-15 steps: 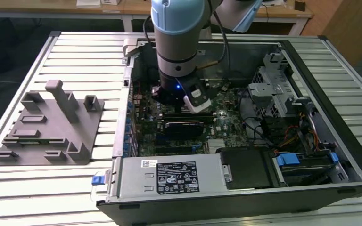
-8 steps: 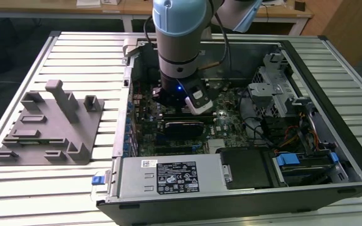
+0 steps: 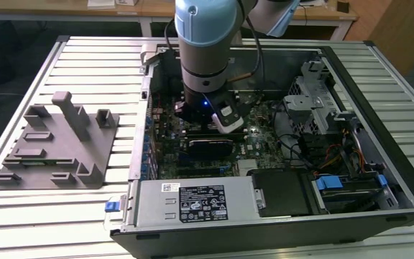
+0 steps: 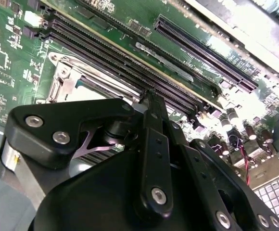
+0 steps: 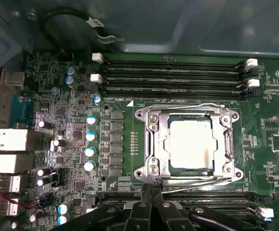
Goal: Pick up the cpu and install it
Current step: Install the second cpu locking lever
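The cpu point(image 5: 190, 143), a flat square with a silver-white top, lies inside the metal-framed socket point(image 5: 151, 144) on the green motherboard. In the first wrist view my gripper point(image 5: 152, 183) is shut, its black fingers meeting in a point at the socket frame's edge, just off the cpu and beside the memory slots point(image 5: 173, 77). Nothing is between them. The second wrist view has the same closed gripper point(image 4: 149, 96) over the socket frame point(image 4: 65, 79). In the exterior view the arm point(image 3: 205, 54) reaches down into the open computer case point(image 3: 379, 108).
A grey plastic fixture block point(image 3: 56, 145) stands on the slatted table at the exterior view's left. Inside the case are a power supply point(image 3: 192, 202), drive cages point(image 3: 315, 97) and cables point(image 3: 336, 156). Capacitors point(image 5: 90, 137) and rear ports point(image 5: 9, 139) flank the socket.
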Robot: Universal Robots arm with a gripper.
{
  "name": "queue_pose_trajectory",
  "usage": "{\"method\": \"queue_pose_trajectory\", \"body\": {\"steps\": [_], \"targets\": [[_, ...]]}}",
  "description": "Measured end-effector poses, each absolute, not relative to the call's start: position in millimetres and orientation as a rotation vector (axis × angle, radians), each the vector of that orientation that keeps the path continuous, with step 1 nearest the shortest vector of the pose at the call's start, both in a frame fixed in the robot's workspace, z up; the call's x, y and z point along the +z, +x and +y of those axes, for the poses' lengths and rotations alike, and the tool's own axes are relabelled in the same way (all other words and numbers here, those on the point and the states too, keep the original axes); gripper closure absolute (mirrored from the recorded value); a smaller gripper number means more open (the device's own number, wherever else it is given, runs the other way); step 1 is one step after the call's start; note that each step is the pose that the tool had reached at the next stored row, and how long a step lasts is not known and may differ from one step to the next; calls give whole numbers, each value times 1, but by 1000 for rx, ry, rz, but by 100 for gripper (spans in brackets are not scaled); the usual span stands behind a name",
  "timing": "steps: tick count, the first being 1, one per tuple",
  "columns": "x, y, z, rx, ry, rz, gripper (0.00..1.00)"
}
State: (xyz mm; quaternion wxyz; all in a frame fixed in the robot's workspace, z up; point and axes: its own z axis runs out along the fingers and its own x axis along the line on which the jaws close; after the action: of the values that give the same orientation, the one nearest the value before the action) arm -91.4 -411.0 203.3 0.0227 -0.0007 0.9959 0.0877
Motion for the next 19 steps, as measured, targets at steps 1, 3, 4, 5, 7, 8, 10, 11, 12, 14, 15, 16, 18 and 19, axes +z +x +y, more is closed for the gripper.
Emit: {"method": "queue_pose_trajectory", "body": {"steps": [1,3,4,5,7,8,10,11,12,14,15,16,18,19], "targets": [[203,-91,-411,279,-2,3084,89],[202,-92,-412,292,-2,3082,89],[202,-93,-413,298,-1,3082,89],[202,-94,-413,304,-1,3081,89],[201,-96,-413,313,-1,3079,89],[201,-96,-413,318,-1,3078,89],[200,-98,-413,325,-1,3077,89],[200,-99,-413,328,-1,3076,89],[199,-99,-413,331,-1,3076,89],[198,-100,-413,336,-1,3075,89],[198,-100,-413,338,-1,3075,89],[197,-100,-413,340,-1,3075,89],[197,-100,-413,344,-1,3074,89],[196,-100,-413,347,-1,3074,89]]}}
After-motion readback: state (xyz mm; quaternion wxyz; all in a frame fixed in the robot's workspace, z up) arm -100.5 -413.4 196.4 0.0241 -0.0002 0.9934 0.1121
